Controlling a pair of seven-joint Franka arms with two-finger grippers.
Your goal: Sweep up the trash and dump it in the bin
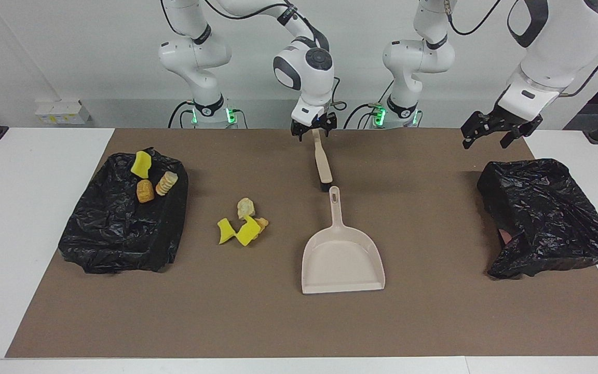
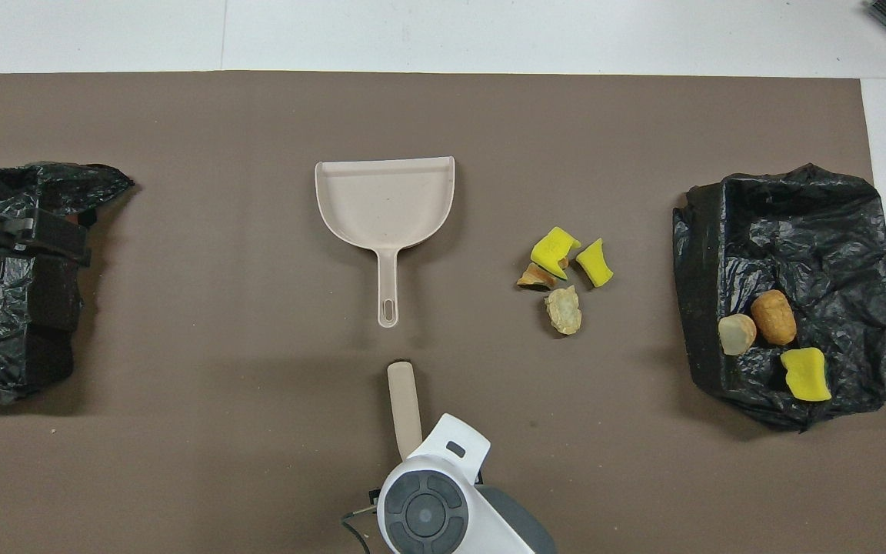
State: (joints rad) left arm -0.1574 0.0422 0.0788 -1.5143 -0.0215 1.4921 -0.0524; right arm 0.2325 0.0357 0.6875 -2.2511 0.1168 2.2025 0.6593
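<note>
Over the brush handle's robot-side end, right gripper [image 1: 313,131] fingers open — brush [image 1: 322,162] long axis points toward the dustpan [image 1: 342,258]; left gripper [image 1: 501,132] open, waiting above a bag.

Smooth matt plastic dustpan [image 1: 342,259]; crinkled glossy black bag [image 1: 122,218]; matt brown mat [image 1: 434,322]

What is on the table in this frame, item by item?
dustpan: one, beige, mid-mat
brush: one, beige handle, nearer the robots than the dustpan
loose trash: four scraps, yellow and tan-brown, between dustpan and lined bin
lined bin: one, black, right arm's end
binned trash: three scraps, yellow, brown, tan, in the lined bin
second bag: one, black, left arm's end
mat: one, brown, on white table
right claw: open, over brush's handle end
left claw: open, raised near second bag, waiting
</note>
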